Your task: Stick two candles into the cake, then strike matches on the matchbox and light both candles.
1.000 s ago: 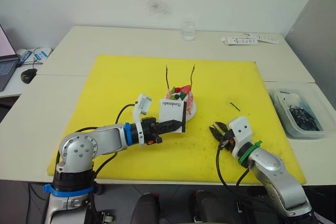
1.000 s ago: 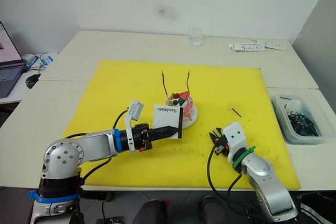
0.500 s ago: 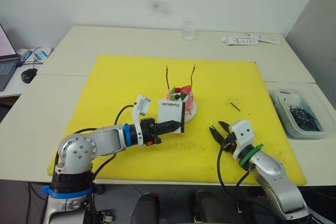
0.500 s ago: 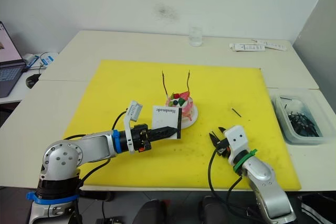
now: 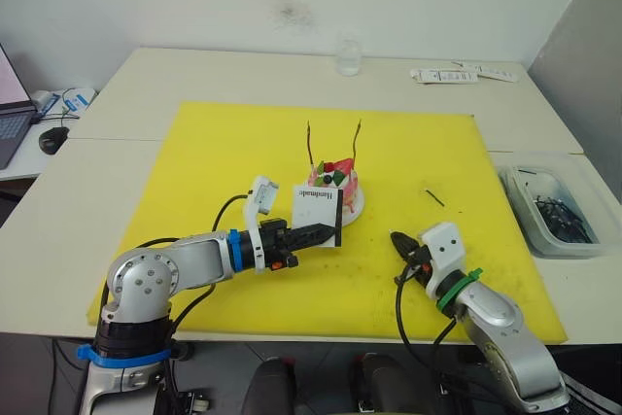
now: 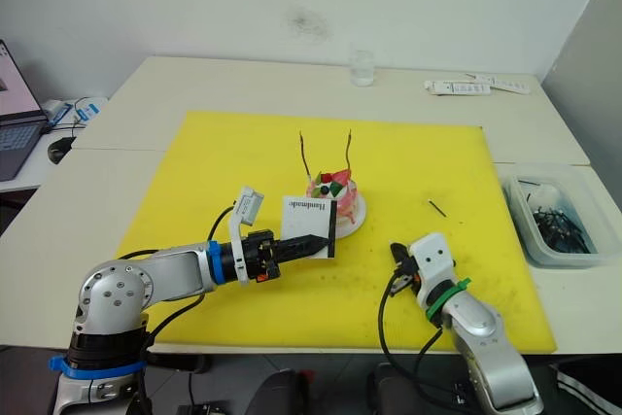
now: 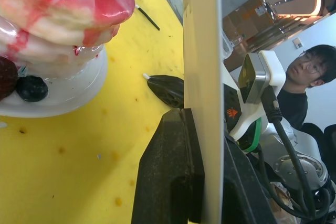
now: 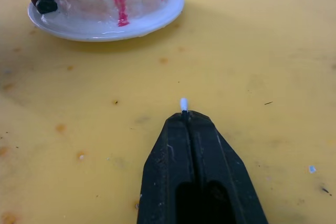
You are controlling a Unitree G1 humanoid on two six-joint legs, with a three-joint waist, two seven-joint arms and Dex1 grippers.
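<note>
The pink-and-white cake [image 5: 332, 180] sits on its white plate [image 5: 356, 203] mid-mat, with two thin wavy candles [image 5: 310, 143] [image 5: 357, 140] standing in it. My left gripper [image 5: 326, 232] is shut on the white matchbox [image 5: 317, 205], holding it upright on edge just in front of the cake. My right gripper [image 5: 399, 240] rests low on the mat to the cake's right, shut on a match whose white tip [image 8: 184, 103] pokes out toward the plate [image 8: 157, 17]. A second match [image 5: 434, 197] lies loose on the mat further right.
A yellow mat [image 5: 224, 143] covers the table. A glass [image 5: 349, 55] stands at the back, with white strips [image 5: 462, 74] at back right. A clear bin [image 5: 554, 211] sits off the mat's right edge. A person [image 7: 302, 77] shows in the left wrist view.
My right gripper's fingers, spread apart before, have closed on the match. The left gripper and matchbox have stayed put.
</note>
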